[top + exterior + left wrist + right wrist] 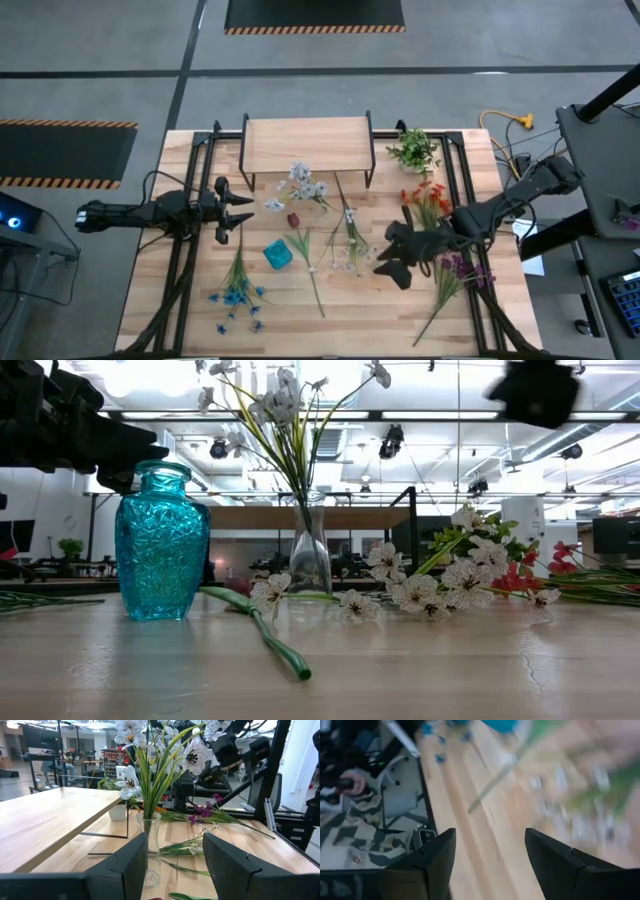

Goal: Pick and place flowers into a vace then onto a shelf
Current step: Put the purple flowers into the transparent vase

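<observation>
Left wrist view: left gripper (172,865) part open — clear vase (149,847) of white flowers (150,750) between its fingers; right gripper (392,262) gapes empty.

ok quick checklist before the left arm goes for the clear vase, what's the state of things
1. Left pincer open: ok, its fingers stand apart with nothing between them.
2. Left pincer lined up on the clear vase: ok, in the left wrist view the vase shows in the gap between the fingers, though farther off.
3. Flowers in the vase: ok, white blooms stand up out of its neck.
4. Shelf top free to take the vase: ok, nothing shows on it.
5. Right pincer out of the way: ok, it hovers well to the right of the vase among loose stems.
6. Right pincer empty: ok, open with nothing held.
</observation>
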### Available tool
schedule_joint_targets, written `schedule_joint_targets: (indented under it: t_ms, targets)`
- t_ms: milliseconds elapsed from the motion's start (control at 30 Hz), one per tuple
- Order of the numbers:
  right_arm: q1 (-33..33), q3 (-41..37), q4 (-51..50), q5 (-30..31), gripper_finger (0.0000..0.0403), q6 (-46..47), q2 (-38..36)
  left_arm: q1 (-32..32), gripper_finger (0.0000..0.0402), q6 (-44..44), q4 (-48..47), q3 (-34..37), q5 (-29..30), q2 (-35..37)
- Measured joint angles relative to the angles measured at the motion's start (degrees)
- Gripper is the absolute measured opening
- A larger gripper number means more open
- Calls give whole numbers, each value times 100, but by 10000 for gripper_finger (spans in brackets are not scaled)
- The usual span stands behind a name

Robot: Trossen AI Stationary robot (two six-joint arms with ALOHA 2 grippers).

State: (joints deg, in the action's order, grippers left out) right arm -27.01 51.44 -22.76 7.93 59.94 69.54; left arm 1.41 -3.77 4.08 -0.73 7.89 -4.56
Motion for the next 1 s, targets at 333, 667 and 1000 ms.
schedule_joint_targets:
  t_ms: [333, 667, 1000]
  targets:
    - [-764, -4, -1357, -317, 228, 4112, 0, 0, 174, 0, 0, 0, 1, -2]
    - [-1803, -7, -1387, -382, 228, 6542, 32, 0, 174, 0, 0, 0, 1, -2]
    - [-2497, 986, -2406, -842, 228, 7704, 1136, 0, 174, 2, 1, -79, -1, 7]
